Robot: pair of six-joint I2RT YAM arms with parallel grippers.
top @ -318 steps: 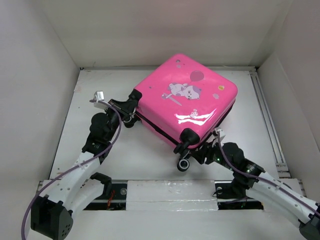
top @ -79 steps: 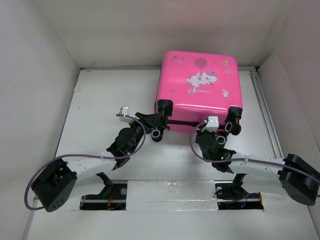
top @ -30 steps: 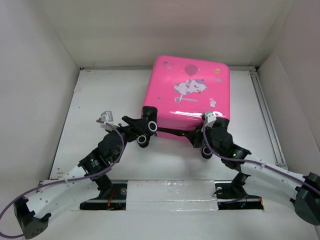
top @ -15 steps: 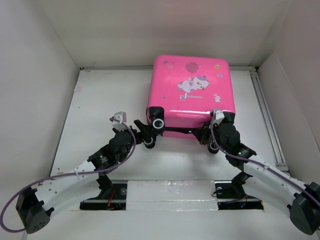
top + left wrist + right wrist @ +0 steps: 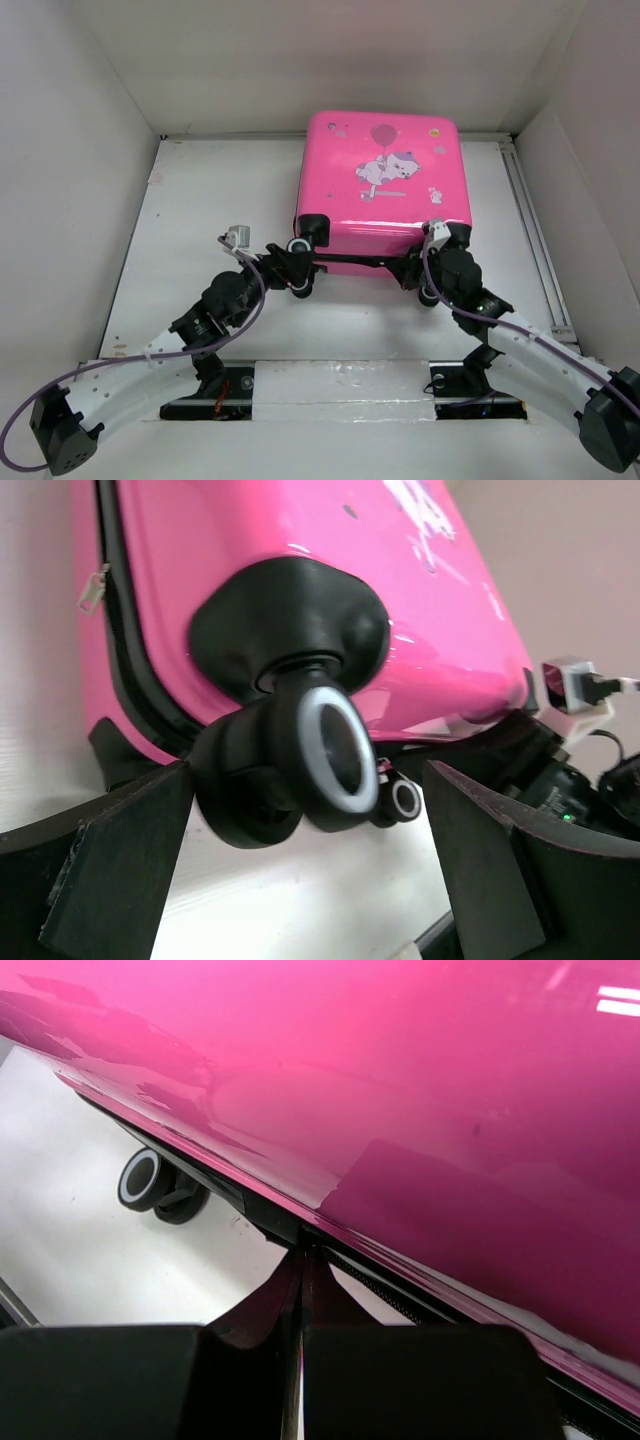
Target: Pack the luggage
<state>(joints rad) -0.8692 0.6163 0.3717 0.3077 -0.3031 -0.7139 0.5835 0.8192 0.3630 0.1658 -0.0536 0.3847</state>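
The small, glossy hot-pink hard-shell suitcase (image 5: 385,190) lies closed and flat at the far middle of the matte white surface (image 5: 200,200), sticker side up, with its wheeled end facing the arms. The left hand (image 5: 292,268) is spread wide, its flat black fingers on either side of a rounded black caster wheel (image 5: 335,745) with a pale grey ring. The right hand (image 5: 300,1280) has its fingers pressed together, the tip at the black zip seam (image 5: 250,1215). About ten seconds ago the case sat skewed; now it is square with the back wall.
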